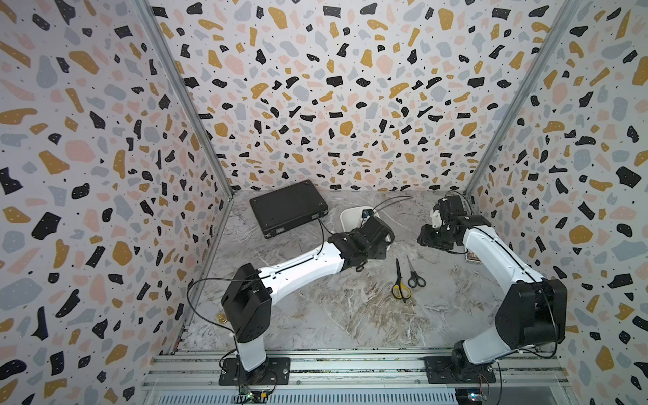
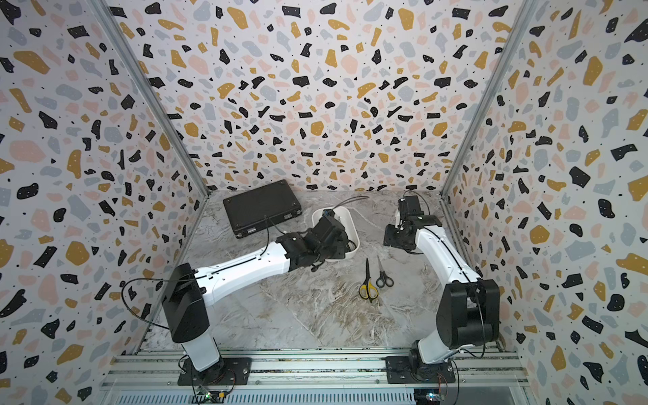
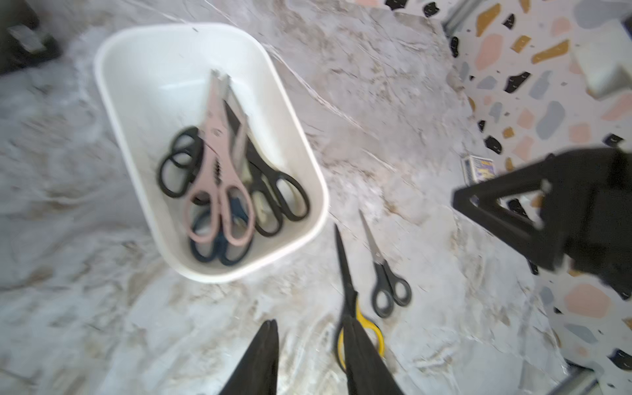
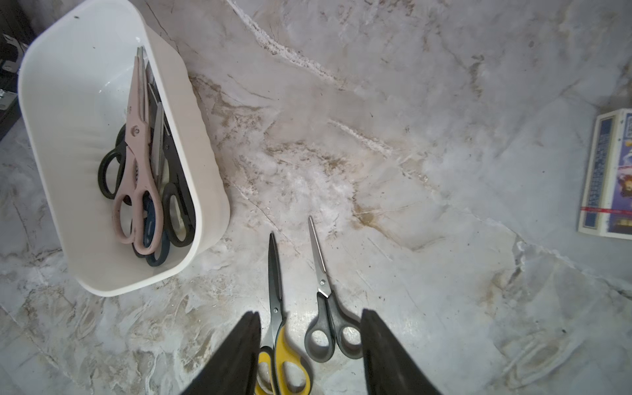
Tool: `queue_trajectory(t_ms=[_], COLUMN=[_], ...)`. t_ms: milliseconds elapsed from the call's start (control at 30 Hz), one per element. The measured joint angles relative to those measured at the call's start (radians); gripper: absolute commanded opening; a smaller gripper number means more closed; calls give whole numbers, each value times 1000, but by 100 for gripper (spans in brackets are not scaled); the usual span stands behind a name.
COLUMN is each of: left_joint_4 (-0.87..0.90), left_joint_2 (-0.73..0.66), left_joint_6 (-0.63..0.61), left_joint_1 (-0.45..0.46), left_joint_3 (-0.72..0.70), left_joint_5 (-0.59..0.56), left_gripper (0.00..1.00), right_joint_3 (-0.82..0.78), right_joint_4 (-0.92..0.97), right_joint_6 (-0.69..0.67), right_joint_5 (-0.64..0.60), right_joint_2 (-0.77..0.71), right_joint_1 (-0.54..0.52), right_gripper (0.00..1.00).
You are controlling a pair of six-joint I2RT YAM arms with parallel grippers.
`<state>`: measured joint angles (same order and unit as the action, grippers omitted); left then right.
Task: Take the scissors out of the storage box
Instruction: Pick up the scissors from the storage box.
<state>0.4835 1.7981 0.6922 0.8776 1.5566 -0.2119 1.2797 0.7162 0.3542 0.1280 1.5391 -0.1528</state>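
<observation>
The white storage box stands on the marble table and holds several pairs of scissors. A large pink pair lies on top of black pairs, a blue-handled pair and a cream one. Outside the box, a yellow-and-black pair and a small grey pair lie side by side on the table. My left gripper hangs open and empty above the table just off the box's near end. My right gripper is open above the handles of those two loose pairs, touching neither.
A flat black hard case lies at the back left, behind the box. A small printed card box sits by the right wall. The right arm's wrist hangs apart from the left one, over the table's right side.
</observation>
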Motion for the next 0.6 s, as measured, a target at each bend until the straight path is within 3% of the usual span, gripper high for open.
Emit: queue_trajectory(t_ms=[167,367,600], left_joint_4=[105,190,222], left_joint_2=[147,303,391], left_joint_6=[-149,-221,-206], left_joint_1=[-132,-129,-128], left_joint_3=[132,266,339], left_joint_5=[51,94,103], left_gripper=[35,35,35], right_joint_3=[11,23,34], right_joint_4=[-10,-21,-21], right_joint_6=[0,0,0], right_joint_5=[7,20,19], right_joint_2=[25,70,89], right_joint_1=[-67,-110,-108], right_gripper=[53,53,53])
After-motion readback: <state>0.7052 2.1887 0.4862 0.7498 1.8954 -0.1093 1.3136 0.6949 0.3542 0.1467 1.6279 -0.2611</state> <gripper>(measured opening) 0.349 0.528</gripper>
